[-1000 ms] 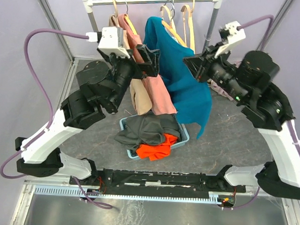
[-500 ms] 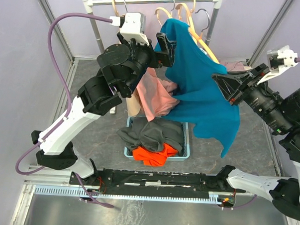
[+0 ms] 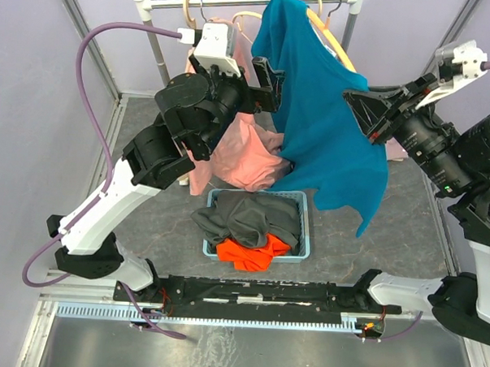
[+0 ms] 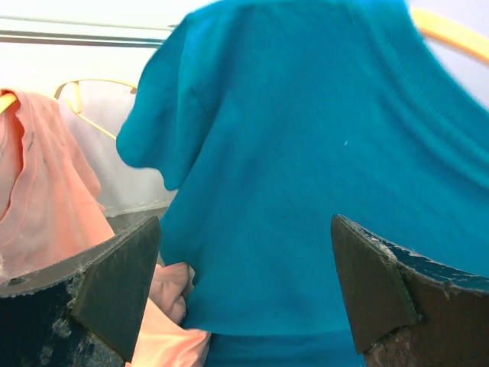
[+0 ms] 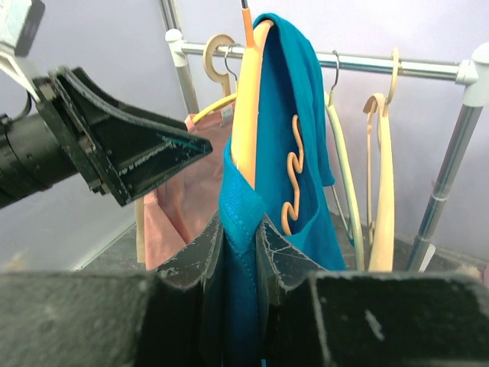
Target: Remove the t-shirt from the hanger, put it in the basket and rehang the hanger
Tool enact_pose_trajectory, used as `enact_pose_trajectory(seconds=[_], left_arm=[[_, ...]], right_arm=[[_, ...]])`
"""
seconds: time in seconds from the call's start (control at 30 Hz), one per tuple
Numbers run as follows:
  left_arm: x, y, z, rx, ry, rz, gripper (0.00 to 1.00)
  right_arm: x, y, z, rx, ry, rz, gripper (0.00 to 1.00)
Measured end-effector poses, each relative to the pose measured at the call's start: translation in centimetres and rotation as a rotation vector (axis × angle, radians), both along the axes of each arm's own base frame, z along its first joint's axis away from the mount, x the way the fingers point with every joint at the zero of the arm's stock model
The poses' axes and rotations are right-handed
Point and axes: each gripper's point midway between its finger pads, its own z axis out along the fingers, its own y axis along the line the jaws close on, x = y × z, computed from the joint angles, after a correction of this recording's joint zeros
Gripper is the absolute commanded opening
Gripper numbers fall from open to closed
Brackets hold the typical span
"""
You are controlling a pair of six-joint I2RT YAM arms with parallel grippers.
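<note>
even, bright light — close wrist views slightly soft

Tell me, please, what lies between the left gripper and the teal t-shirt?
Nothing: the left wrist view shows the teal t-shirt unobstructed beyond the open left gripper; the pink garment hangs aside.

Under the t-shirt [image 3: 328, 146] most of the hanger [image 3: 339, 48] is covered — only one pale-orange limb shows at the t-shirt's upper right edge in the top view. Where the right gripper [image 5: 241, 229] meets the t-shirt, cloth fills the gap, so the inner faces of its fingers [image 5: 183, 267] cannot be seen; they are blurred and cut off at the bottom edge. In the left wrist view the t-shirt runs past the top, right and bottom edges. Left of the t-shirt, the pink garment [image 3: 246, 155] is partly hidden by the left arm [image 3: 148, 159]. Below the t-shirt, the basket [image 3: 303, 206] is filled with grey and orange clothes [image 3: 247, 220] — its floor cannot be seen.
</note>
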Motion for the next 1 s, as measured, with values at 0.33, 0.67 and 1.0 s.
enact_pose_trajectory(seconds=[0.33, 0.67, 1.0], left_arm=[[-0.3, 1.0, -0.6, 0.012, 0.009, 0.013, 0.97], [-0.1, 1.4, -0.9, 0.016, 0.015, 0.033, 0.96], [0.4, 1.6, -0.7, 0.012, 0.013, 0.048, 0.95]], right_arm=[[-0.6, -1.0, 3.8, 0.070, -0.099, -0.017, 0.01], [-1.9, -3.8, 7.3, 0.170, -0.197, -0.081, 0.01], [-3.8, -5.4, 9.5, 0.222, -0.253, -0.073, 0.01]])
